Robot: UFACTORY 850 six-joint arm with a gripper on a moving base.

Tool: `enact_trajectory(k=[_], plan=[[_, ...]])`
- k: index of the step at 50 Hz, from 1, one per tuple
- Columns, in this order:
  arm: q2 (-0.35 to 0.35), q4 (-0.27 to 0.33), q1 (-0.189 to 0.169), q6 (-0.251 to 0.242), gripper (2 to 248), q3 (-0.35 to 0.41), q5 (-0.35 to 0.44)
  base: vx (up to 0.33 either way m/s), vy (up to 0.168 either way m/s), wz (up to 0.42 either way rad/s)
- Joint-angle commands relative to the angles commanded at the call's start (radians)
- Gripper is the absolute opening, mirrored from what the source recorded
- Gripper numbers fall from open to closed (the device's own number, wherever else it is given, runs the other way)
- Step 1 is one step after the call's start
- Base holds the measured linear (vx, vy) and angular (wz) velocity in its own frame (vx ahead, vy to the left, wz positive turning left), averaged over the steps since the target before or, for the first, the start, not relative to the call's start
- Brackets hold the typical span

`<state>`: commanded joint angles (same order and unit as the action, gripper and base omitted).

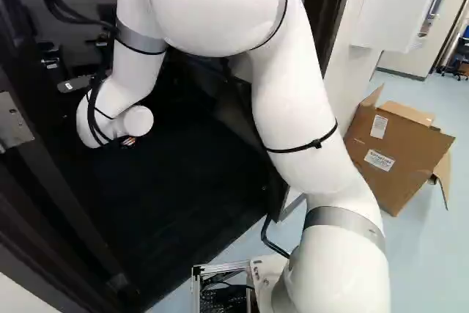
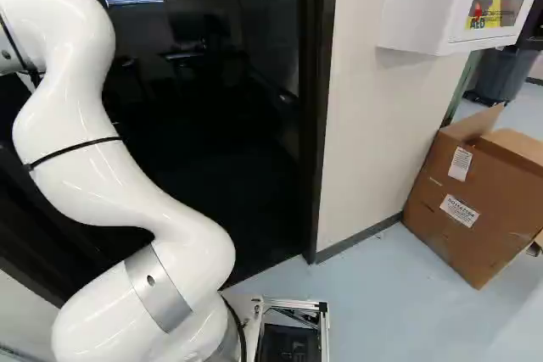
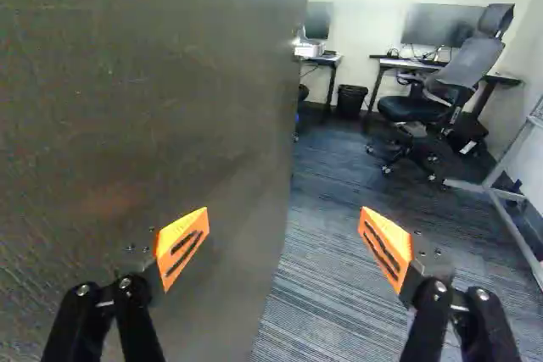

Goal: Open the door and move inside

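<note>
Right base view: labels (image 2: 459,210) on box (image 2: 501,226)

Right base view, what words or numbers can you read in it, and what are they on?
"AED": on the windowed side of the white wall case. The smaller print around it is too small to read.
Upper label on the cardboard box: too small to read.
Lower label on the same box: too blurred to read.
I can't make out any other words.
</note>
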<state>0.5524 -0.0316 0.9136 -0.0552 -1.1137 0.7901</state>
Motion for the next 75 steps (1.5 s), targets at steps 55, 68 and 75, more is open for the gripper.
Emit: enact_trajectory(k=[55,68,75], plan=[[0.03,0.15,0.012,0.0,247,-0.04,0.0,0.0,0.0,0.0],[0.054,0.164,0.021,0.0,247,-0.072,0.0,0.0,0.0,0.0],[0.064,0.164,0.024,0.0,247,-0.085,0.0,0.0,0.0,0.0]])
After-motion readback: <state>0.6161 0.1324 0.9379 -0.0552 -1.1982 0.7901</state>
